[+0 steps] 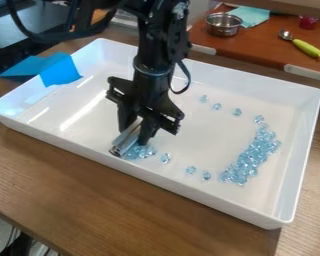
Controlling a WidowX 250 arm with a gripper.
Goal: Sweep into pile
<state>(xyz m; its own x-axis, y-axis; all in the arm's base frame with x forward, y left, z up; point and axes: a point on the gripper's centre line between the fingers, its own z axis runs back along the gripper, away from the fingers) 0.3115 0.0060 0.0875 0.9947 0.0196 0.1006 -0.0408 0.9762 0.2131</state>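
As the end effector (136, 135) hangs, some beads (144, 151) lie just beside.

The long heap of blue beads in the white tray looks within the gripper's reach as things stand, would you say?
Probably yes: only tray floor and loose beads lie between the gripper and the heap, though the silver tool it holds likely rules out grasping.

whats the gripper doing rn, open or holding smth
Gripper: closed on a silvery metal tool, held low in the white tray by some blue beads.
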